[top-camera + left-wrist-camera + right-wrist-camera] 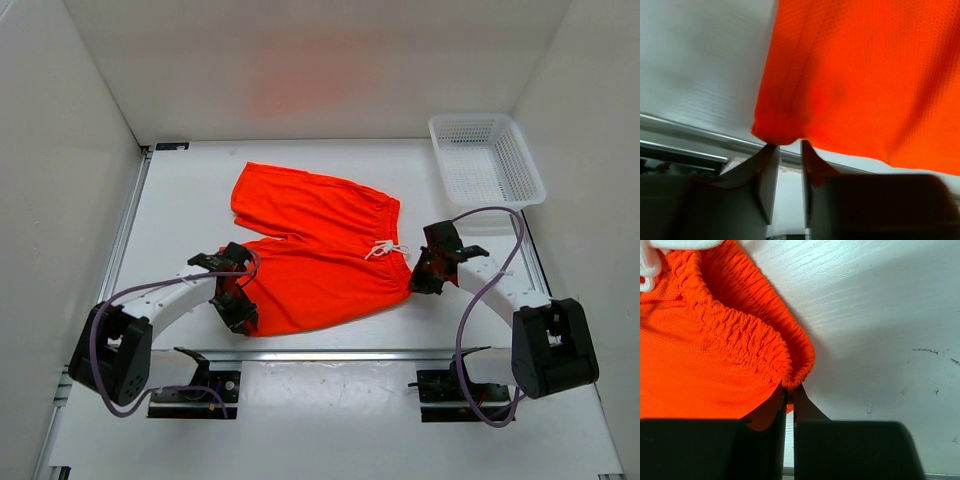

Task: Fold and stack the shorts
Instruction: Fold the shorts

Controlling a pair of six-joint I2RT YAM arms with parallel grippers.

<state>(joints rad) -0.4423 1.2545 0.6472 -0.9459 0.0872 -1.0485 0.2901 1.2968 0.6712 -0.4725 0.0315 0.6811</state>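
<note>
Shorts [320, 245] lie flat mid-table [180, 220], long axis running left to right across the frame, with the waistband [395, 225] at the right and the leg openings at the left. My left arm bends in from the lower left, and the left gripper [240, 308] sits at the lower leg's hem corner with its jaws partly apart; I cannot tell whether they grip. My right gripper [425, 275] is clenched on the waistband's lower end. A white mesh basket [485, 165] stands upper right, apart from the shorts.
</note>
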